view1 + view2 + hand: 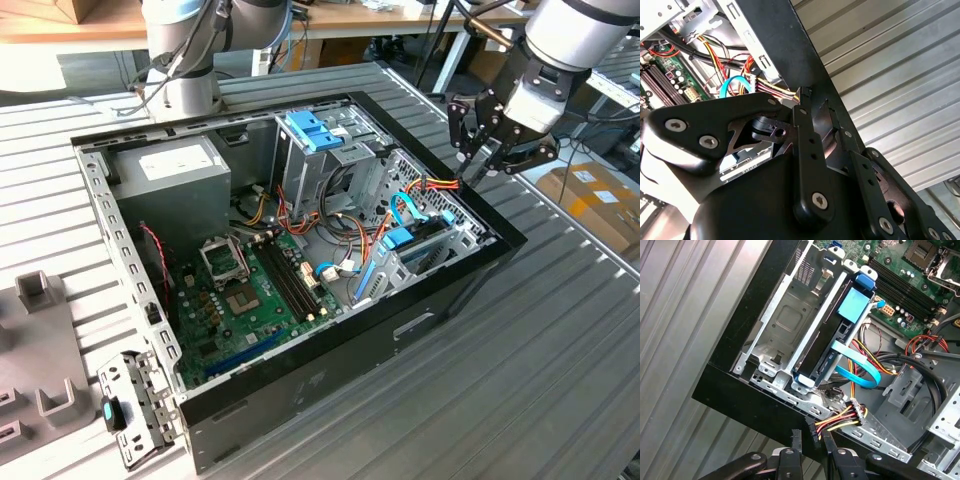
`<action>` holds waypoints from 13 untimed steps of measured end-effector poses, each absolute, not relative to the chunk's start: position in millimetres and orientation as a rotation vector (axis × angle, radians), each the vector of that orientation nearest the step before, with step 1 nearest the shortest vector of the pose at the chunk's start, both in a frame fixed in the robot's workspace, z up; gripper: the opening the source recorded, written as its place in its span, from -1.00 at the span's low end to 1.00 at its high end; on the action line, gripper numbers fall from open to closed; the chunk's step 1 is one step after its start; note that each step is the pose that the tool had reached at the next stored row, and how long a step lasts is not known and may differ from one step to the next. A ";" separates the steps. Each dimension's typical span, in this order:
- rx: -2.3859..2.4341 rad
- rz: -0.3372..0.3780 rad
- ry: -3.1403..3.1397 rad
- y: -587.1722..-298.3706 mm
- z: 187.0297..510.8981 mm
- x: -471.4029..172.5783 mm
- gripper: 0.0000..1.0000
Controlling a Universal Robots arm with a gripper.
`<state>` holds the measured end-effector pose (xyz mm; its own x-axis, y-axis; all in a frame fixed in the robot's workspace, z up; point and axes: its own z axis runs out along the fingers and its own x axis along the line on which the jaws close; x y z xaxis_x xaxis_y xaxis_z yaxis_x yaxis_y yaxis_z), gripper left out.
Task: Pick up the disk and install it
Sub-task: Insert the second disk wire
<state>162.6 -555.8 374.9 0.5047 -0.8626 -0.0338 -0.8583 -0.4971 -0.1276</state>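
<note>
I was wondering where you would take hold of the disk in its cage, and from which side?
Probably the blue tab atop the disk, approached from the open side of the case. It stands on edge in the grey cage, walls close beside its faces, so only that edge stands free.

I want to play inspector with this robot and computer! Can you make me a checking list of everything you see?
Surface: ribbed metal table, open computer case on it.
Job's things: disk stands in the grey drive cage, blue frame around it.
Clutter: grey bracket and grey blocks beside the case.
Grippers: gripper at the case edge, part open by the black connector.
Cables: coloured wires run to that connector; blue flat cable by the disk.
Surroundings: another arm's base, cardboard boxes.
</note>
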 end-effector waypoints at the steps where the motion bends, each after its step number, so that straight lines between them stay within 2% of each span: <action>1: -2.617 -0.053 1.497 -555.8 375.0 162.2 -0.40; 13: -2.757 -0.045 1.239 -555.8 371.8 162.0 -0.40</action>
<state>162.0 -555.8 371.8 0.6647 -0.7468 -0.0217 -0.7433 -0.6581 -0.1199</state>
